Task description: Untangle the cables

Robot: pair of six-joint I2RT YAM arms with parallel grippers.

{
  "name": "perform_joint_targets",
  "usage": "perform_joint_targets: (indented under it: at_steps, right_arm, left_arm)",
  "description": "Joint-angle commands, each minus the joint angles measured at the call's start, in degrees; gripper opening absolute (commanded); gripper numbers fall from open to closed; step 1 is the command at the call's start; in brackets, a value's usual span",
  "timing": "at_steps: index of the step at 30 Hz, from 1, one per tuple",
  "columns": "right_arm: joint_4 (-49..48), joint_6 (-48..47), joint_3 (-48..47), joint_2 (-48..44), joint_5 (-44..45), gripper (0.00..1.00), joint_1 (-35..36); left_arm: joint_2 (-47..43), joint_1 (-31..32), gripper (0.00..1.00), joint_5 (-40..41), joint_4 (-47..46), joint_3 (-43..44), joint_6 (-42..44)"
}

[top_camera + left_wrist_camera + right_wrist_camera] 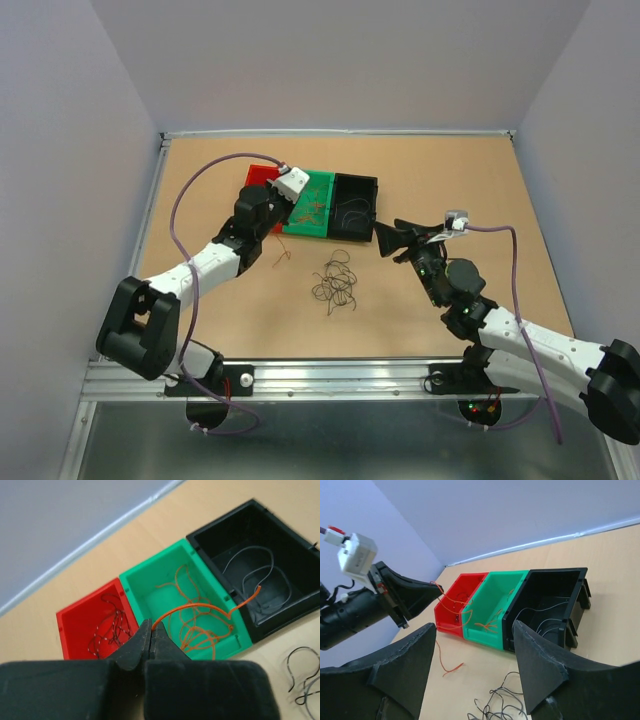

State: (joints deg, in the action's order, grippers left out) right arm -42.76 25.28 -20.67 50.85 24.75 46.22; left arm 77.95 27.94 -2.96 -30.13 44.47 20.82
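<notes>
1. Top external view: three bins stand in a row at the upper centre of the frame, walls touching: red bin (262, 175) on the left, green bin (325, 183) in the middle, black bin (356, 181) on the right
2. The left gripper (151, 630) is clenched on one orange cable (200, 606). In the left wrist view the strand arcs from the fingertips across the green bin, and its free end points towards the black bin at the right of the frame
3. The right gripper (472, 630) is released, its jaws wide with nothing between them. In the top view it sits just beside the black bin's lower right corner
4. Sorted so far: the green bin holds several orange strands (197, 630), the red bin a small bunch of dark and brown strands (107, 630), and the black bin a few grey-dark strands (260, 575)
5. Outstanding: a tangle of dark cables (335, 282) lies on the table (470, 190) at centre frame, below the bins and apart from them. The orange-red strand (283, 256) to its left is the hanging end of the held cable
6. Assessment: the work is well advanced but not finished. The held cable is not yet in a bin; by colour it appears to belong in the green one. The whole dark tangle is left to separate and place
</notes>
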Motion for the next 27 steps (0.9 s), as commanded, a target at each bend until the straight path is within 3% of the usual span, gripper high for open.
perform_joint_targets:
  at_steps: [1, 8, 13, 22, 27]
  right_arm:
    - [-0.57, -0.67, 0.63, -0.67, 1.62, 0.69, 0.54]
    - [0.05, -0.75, 0.10, -0.84, 1.53, 0.69, 0.54]
    - [0.57, -1.37, 0.19, -1.81, 2.49, 0.69, 0.54]
    - [0.84, -1.90, -0.34, -0.58, 2.23, 0.69, 0.54]
    - [1.02, -1.90, -0.34, -0.75, 2.14, 0.69, 0.54]
  left_arm:
    - [-0.87, -3.24, 0.00, -0.98, -3.01, 3.34, -3.40]
    - [-10.97, -6.94, 0.00, -9.86, -1.60, 2.99, -7.80]
    - [-16.34, -6.76, 0.00, -16.55, 2.17, 9.83, -10.62]
    - [-7.92, -6.85, 0.00, -10.31, 10.18, 29.16, -8.95]
    - [-1.76, -6.76, 0.00, -10.40, 10.80, 31.30, -8.60]
